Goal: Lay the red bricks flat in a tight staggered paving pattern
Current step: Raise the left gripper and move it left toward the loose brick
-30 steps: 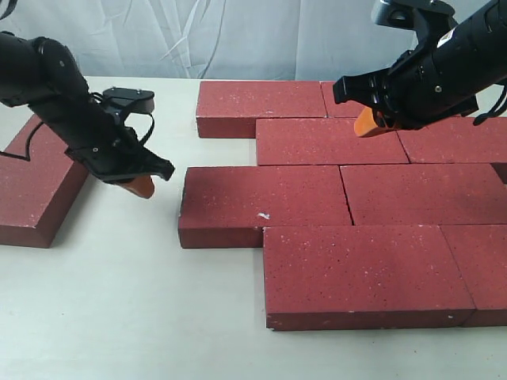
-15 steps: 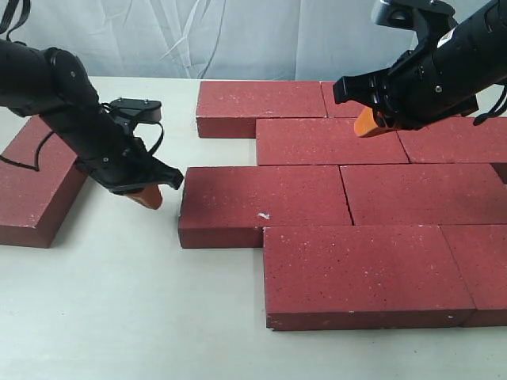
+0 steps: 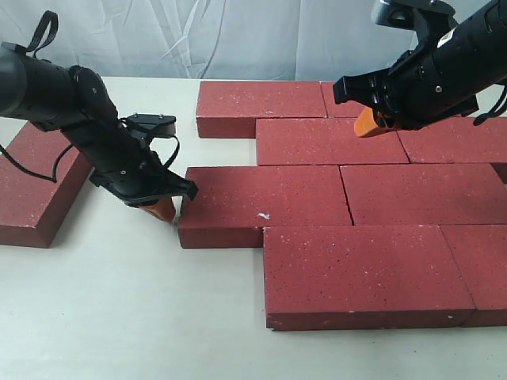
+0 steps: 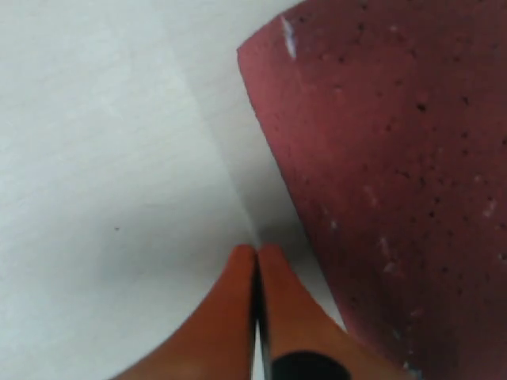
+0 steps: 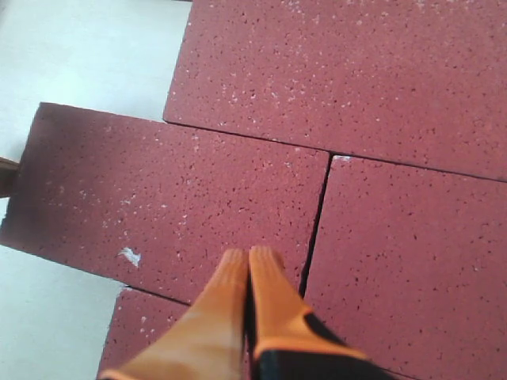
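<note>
- red bricks [image 3: 317,141] are lying flat on the white counter [image 3: 119,309], packed edge to edge in four staggered rows toward the right side.
- a lone brick [image 3: 40,186] is sitting at the left edge, well apart from the group.
- the left end effector [image 3: 162,210] is hanging low with its orange fingers pressed together, gripping nothing. it is just beside the left end of the chipped brick [image 3: 261,198], and i cannot tell whether it is touching.
- the right end effector [image 3: 369,123] is hovering above the back rows, its fingers likewise pinched together and empty.

Staggered bricks [image 3: 341,142] at right on table [image 3: 119,317], lone brick [image 3: 40,188] far left
</note>
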`<state>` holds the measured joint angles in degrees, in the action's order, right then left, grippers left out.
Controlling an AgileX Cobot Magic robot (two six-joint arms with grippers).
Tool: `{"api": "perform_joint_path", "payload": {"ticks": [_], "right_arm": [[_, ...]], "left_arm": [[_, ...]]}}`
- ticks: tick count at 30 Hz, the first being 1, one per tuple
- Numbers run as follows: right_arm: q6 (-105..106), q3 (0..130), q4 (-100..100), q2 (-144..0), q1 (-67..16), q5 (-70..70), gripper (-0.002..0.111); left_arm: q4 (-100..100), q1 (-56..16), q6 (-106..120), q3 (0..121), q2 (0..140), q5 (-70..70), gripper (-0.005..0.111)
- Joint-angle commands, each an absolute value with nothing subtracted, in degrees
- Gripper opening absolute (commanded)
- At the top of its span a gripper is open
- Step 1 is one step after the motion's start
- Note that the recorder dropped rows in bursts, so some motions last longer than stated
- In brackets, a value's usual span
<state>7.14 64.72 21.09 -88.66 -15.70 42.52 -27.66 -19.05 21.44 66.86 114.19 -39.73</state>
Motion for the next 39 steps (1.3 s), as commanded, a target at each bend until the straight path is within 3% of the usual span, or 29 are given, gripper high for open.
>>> {"api": "perform_joint_path", "payload": {"ticks": [1, 17, 39], "right_arm": [[7.47, 64.64, 21.12, -88.28, -15.49, 42.70, -0.001], [7.47, 64.64, 21.22, -88.28, -15.49, 42.70, -0.001], [7.47, 64.64, 21.01, -88.28, -15.49, 42.90, -0.001]], "left_arm": [[-30.36, -19.54, 23.51, 66.86, 114.10, -39.17, 0.000], [-34.53, -19.54, 27.17, 66.86, 114.10, -40.13, 0.000], [-13.25, -15.98, 12.62, 69.23, 107.87, -41.15, 0.000]]}}
